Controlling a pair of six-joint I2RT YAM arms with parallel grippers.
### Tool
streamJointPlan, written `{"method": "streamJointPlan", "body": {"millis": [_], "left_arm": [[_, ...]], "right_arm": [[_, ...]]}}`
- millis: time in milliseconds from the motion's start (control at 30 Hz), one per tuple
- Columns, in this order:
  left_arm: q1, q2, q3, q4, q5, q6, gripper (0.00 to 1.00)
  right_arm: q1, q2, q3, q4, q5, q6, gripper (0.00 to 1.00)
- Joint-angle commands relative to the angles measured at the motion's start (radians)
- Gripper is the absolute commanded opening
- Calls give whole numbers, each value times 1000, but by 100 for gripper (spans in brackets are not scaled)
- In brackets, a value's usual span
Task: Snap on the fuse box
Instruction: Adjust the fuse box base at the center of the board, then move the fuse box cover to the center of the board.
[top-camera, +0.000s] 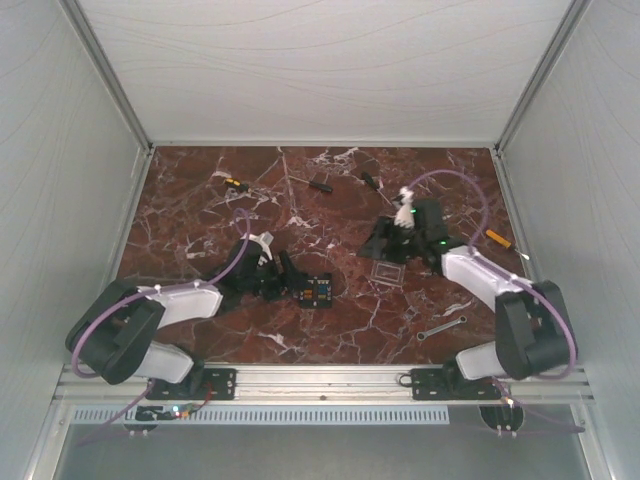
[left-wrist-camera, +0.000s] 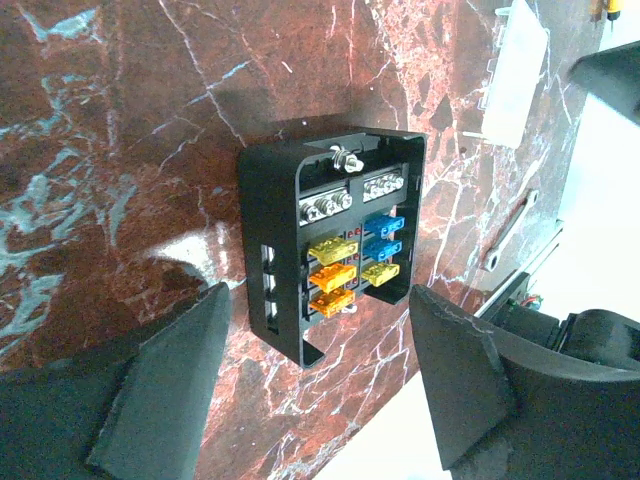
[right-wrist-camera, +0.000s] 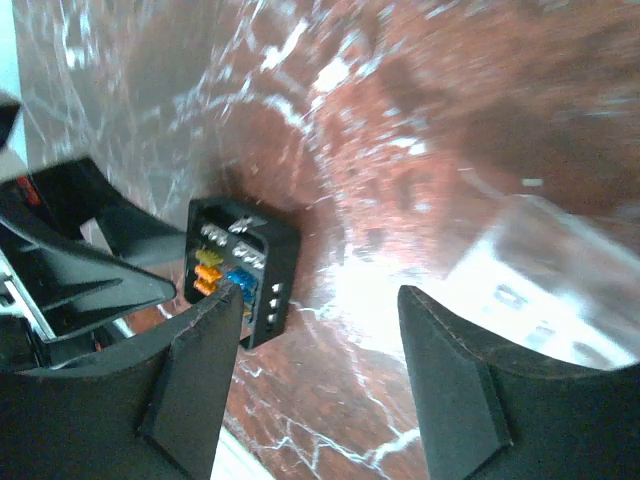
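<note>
The fuse box is a small black open box with orange, yellow and blue fuses, lying on the marble left of centre with no lid on it. In the left wrist view the fuse box lies just ahead of my left gripper, whose jaws are open with only marble between them. The clear square lid lies flat to the box's right, apart from it. My right gripper hovers by the lid's far side, open and empty. In the right wrist view the box shows past the right gripper's left finger and the blurred lid at right.
Three small screwdrivers lie along the back of the marble top. An orange-handled tool and a metal wrench lie by the right arm. White walls enclose the table on three sides.
</note>
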Motion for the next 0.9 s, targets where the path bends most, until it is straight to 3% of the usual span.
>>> {"method": "streamJointPlan", "body": {"millis": [0,200,300,633,867], "left_arm": [[12,-36,-3,-5,-19,12,74],[22,-82,-20,-18,-40,20,89],[28,-105,-27,-32,-50,27,94],[39,-114,-36,-34,-49,29,99],[44,-115,-37,-34,-45,30,99]], "right_arm": [[-176,-125,-70,-29,-44,-21,61],[-456,-223,-199,35,-52,39,59],[-521,-228,-251,101,-63,75,57],[-525,-44,-354,378,-188,174,48],[-460,89,-347,497,-274,195,28]]}}
